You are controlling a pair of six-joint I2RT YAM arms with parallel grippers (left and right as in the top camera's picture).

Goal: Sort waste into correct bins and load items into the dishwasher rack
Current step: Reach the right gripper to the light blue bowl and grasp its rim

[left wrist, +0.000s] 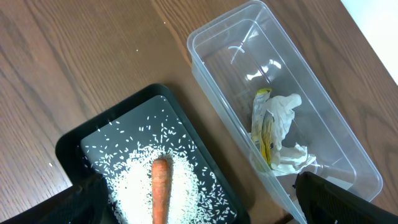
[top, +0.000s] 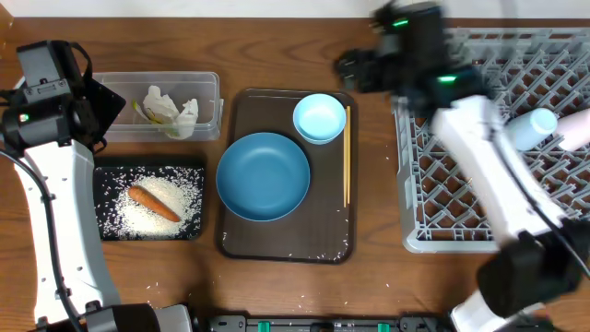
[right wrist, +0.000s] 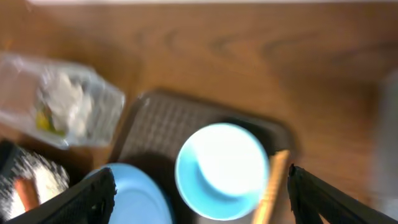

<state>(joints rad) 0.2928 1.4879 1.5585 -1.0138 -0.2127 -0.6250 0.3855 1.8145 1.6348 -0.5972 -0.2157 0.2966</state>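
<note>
Both claws are hovering open and empty: left gripper (left wrist: pixel 202 200) beside the clear tub (left wrist: pixel 227 87), right gripper (right wrist: pixel 200 198) near the light-blue bowl (right wrist: pixel 221 163).

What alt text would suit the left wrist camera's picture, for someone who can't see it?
A clear plastic tub holding crumpled white tissue and a yellow-green wrapper lies on a wooden table beside a black tray of loose white rice with an orange carrot on it.
</note>
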